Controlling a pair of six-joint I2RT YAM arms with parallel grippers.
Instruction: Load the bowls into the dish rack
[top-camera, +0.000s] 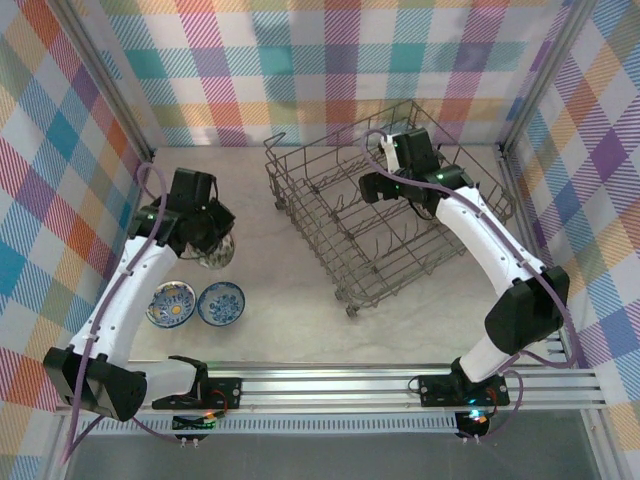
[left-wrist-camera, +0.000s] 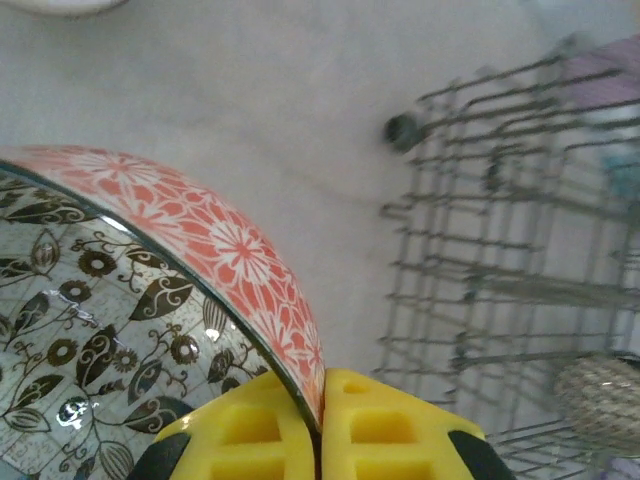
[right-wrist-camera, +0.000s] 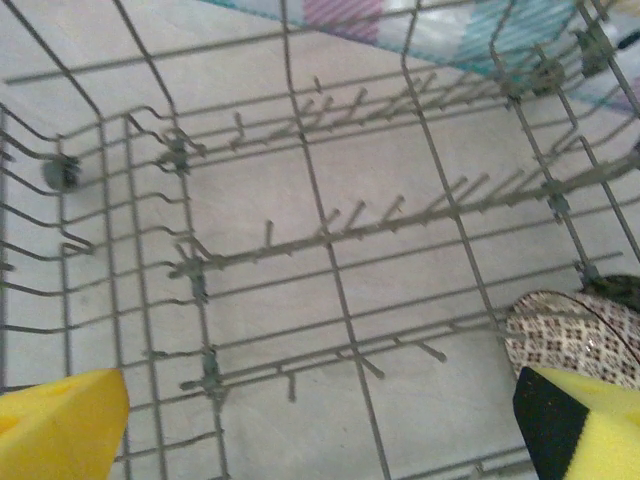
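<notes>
- The bowl with the red floral outside (left-wrist-camera: 200, 230) is clamped by its rim between the left fingers (left-wrist-camera: 390, 430), which are closed narrowly on it. It is held tilted over the worktop (top-camera: 290, 330), to the left of the dish rack (top-camera: 330, 230) and apart from it.
- One checked bowl (right-wrist-camera: 575, 335) is already placed inside the dish rack, on the wire floor below the right fingers (right-wrist-camera: 60, 425). These are spread wide and hold nothing. Whether the nearer one touches the bowl cannot be told.
- Two blue-patterned bowls (top-camera: 170, 303) are set side by side on the worktop near the left arm's base, rims up, close together and well apart from the rack.
- Progress is judged to be early: one bowl is loaded, one is in hand and not yet in the rack, and two are untouched.
- Count of bowls: four are identified. A pale curved edge at the top corner of the left wrist view may belong to a further one, but this cannot be confirmed.
- Count of racks: one. Most of its rows of tines (right-wrist-camera: 330, 215) are unoccupied.
</notes>
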